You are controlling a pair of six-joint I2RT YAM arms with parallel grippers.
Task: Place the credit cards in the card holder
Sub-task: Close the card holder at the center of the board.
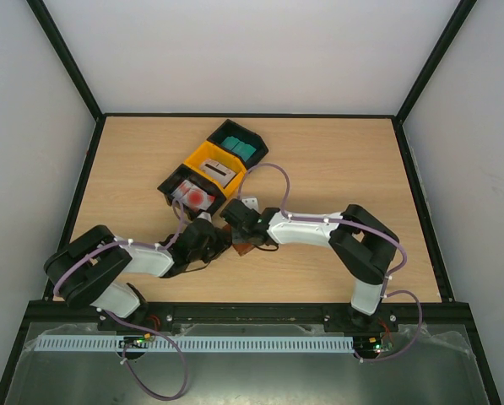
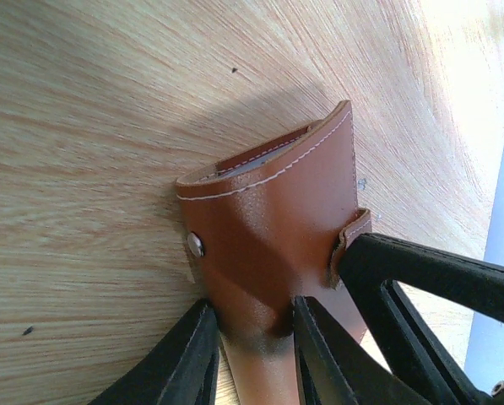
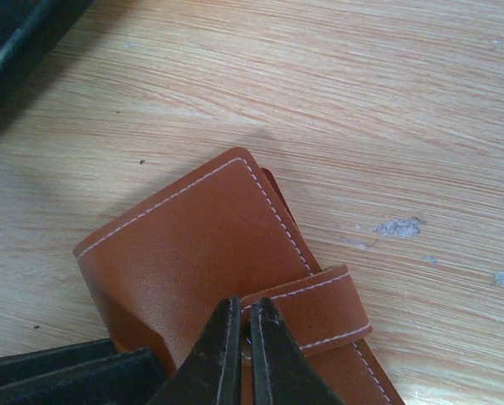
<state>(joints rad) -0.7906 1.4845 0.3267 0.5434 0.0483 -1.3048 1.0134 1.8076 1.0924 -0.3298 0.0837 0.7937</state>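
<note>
Two hands are meeting over the card holder (image 3: 192,253), which is lying on the worktop (image 1: 336,169) left of centre and nearer than a slanted row of three bins. The left hand (image 2: 253,308) is clamping the brown leather holder. Its two black fingers (image 2: 192,354) are pressing on either side of the holder's narrow end, only partly apart because the leather is filling the gap. The right hand (image 3: 245,305) is reaching in from the right with its fingers drawn together. Its tips are resting at the edge of the stitched strap (image 3: 327,308) that is wrapping over the holder; whether any leather is pinched between them I cannot tell. A metal stud (image 2: 196,245) is showing on the holder's side, and its far end is gaping slightly. The credit cards are sitting in the bins: teal cards (image 1: 245,150) in the far black bin (image 1: 235,133), a grey card (image 1: 219,171) in the yellow bin (image 1: 197,160) in the middle, and white and red cards (image 1: 197,198) in the near black bin (image 1: 169,187), just beyond the left hand.
</note>
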